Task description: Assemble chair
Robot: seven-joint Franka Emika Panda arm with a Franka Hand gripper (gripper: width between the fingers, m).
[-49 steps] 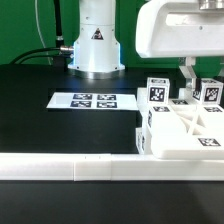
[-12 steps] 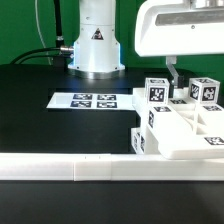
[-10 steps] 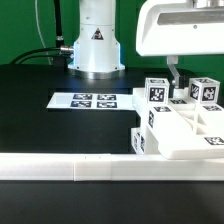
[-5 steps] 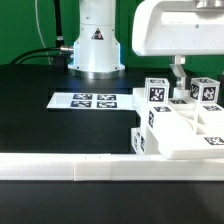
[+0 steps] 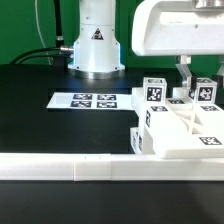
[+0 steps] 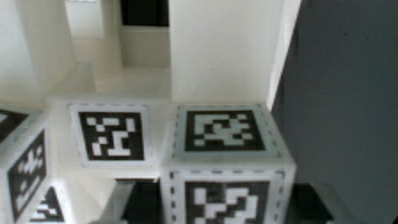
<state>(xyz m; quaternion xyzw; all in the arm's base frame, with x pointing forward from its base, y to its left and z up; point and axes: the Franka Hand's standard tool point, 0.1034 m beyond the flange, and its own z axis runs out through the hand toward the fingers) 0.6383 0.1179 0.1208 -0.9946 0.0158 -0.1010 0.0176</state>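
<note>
The chair parts are white plastic with black-and-white tags, grouped at the exterior view's right. The X-braced panel [image 5: 190, 128] lies in front, with a tagged block [image 5: 154, 92] and another tagged block [image 5: 207, 93] standing behind it. My gripper [image 5: 200, 72] hangs over the right block, with one dark finger [image 5: 185, 70] on each side of it. In the wrist view that tagged block [image 6: 226, 195] fills the space between the dark fingers [image 6: 139, 200], and they are closed on it. More tagged parts [image 6: 107, 135] lie beyond it.
The marker board [image 5: 88, 101] lies flat on the black table at the middle. A long white border rail [image 5: 70, 168] runs along the front edge. The robot's white base [image 5: 97, 45] stands at the back, with cables at the exterior view's left.
Over the whole span the chair group slid slightly toward the exterior view's left. In the last second my gripper stayed in place over the right tagged block.
</note>
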